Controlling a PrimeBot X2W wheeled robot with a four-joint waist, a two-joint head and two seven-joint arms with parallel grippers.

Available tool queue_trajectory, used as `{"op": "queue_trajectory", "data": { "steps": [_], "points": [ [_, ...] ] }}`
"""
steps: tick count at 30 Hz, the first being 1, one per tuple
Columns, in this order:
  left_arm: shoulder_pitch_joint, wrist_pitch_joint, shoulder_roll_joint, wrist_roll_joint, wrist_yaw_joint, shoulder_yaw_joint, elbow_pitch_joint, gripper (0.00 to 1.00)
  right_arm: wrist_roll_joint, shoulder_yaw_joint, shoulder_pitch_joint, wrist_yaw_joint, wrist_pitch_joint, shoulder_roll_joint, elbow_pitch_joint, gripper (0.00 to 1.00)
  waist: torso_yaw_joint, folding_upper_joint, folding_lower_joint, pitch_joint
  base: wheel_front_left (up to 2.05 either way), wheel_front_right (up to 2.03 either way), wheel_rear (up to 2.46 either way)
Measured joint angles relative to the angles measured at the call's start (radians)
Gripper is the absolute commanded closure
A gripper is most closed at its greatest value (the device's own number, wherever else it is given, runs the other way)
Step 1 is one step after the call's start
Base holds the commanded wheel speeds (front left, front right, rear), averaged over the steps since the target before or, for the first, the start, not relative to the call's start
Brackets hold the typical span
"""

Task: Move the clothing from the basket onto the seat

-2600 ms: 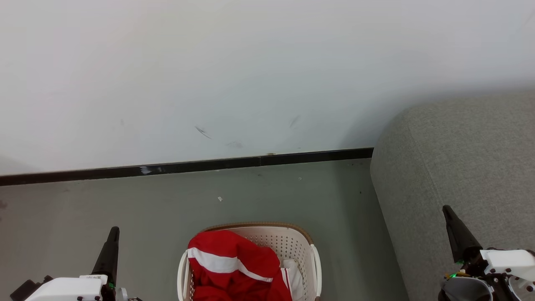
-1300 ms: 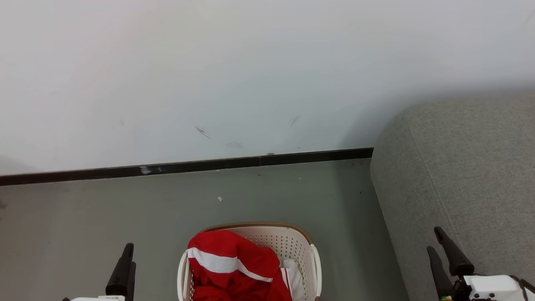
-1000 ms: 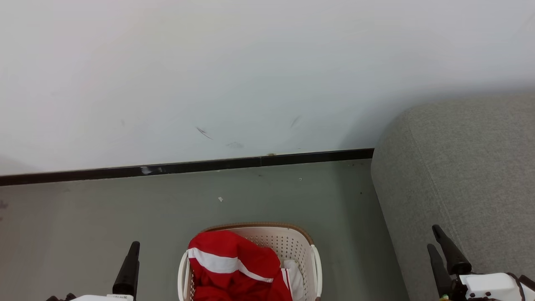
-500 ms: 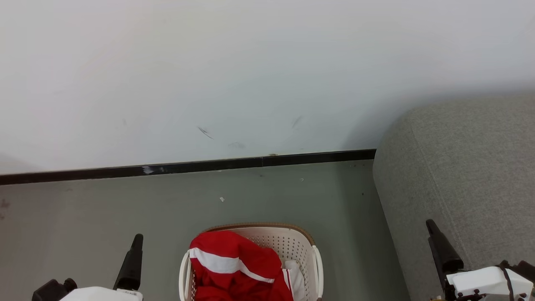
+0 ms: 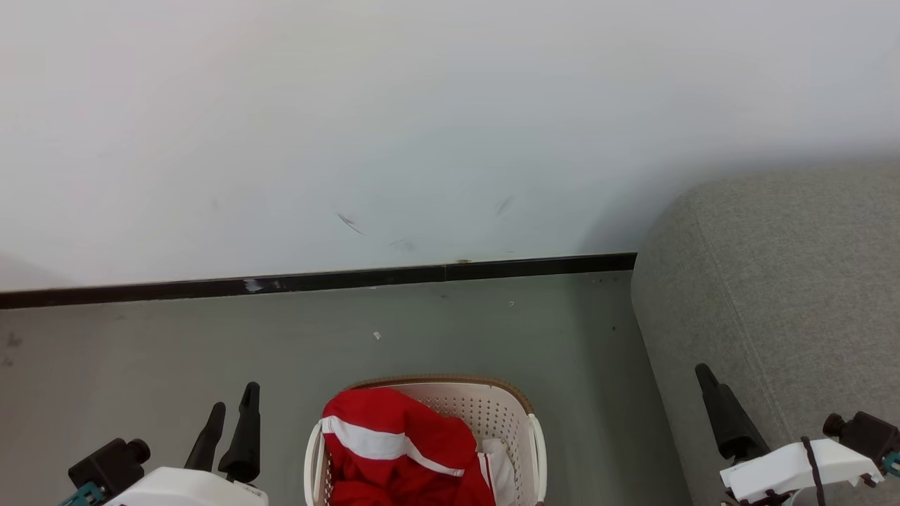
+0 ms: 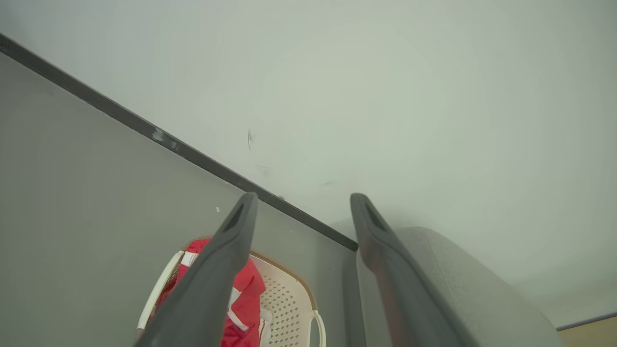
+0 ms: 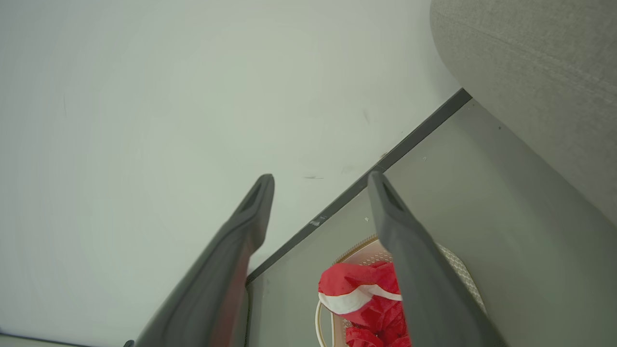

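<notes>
Dark left gripper (image 6: 303, 196), right gripper (image 7: 321, 176): parted; empty.

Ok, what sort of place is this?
Likely a home-style living room, or a mock-up of one: a grey sofa by a plain white wall, and a laundry basket of red clothing on the floor.

basket (image 5: 492, 414) and clothing (image 5: 394, 443) cut off by the head view's bottom edge, seat (image 5: 787, 281) cut off at its right edge

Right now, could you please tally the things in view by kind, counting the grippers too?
Red white-striped clothing heap: 1
Cream-white perforated plastic basket: 1
Grey woven-fabric sofa: 1
Dark two-fingered grippers (left gripper, right gripper): 2
Total: 5
</notes>
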Motion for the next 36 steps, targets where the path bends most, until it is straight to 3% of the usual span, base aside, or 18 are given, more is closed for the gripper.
{"op": "queue_trajectory", "data": {
  "steps": [14,36],
  "points": [
    [0.002,-0.05,0.017,0.265,0.086,-0.057,-0.03,0.0,-0.281,0.017,0.022,0.0,-0.037,0.015,-0.018,0.0,0.008,0.0,-0.0055,0.003,0.0,0.0,0.0],
    [0.026,-0.123,0.011,0.547,0.159,-0.127,-0.041,0.0,-0.633,0.028,0.044,0.001,-0.095,0.028,-0.024,0.0,0.017,0.0,-0.0067,-0.002,0.0,0.0,0.0]
  ]
}}
